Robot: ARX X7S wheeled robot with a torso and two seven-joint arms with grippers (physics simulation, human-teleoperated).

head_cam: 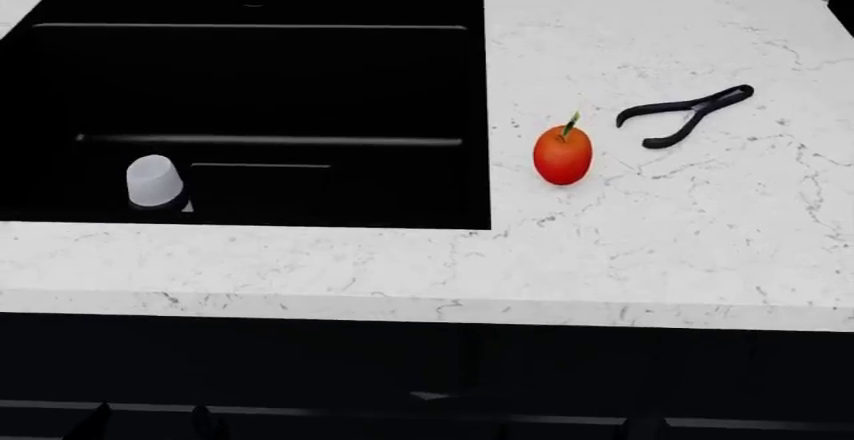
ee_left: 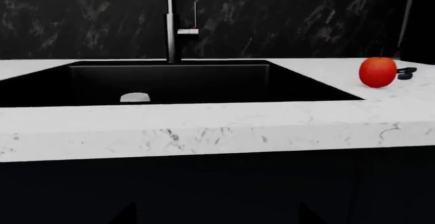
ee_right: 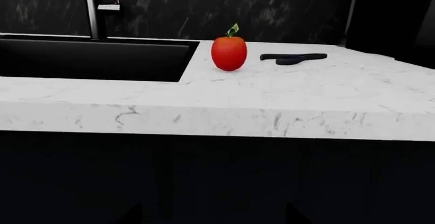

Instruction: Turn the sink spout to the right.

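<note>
Spout (ee_left: pixel 170 20): slim black tube on an upright post at the counter's back edge, behind the basin (head_cam: pixel 267 210); the arm overhead is out of frame. Likely rigid, smooth, pivoting stiffly, so push the arm sideways, well out from the post. Both grippers' finger tips are visible, spread apart, so their jaws are open.

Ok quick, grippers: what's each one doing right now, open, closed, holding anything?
Left gripper: open; only dark finger tips show at the frame edge, below the counter.
Right gripper: open too; same low position, nothing seen in it.
</note>
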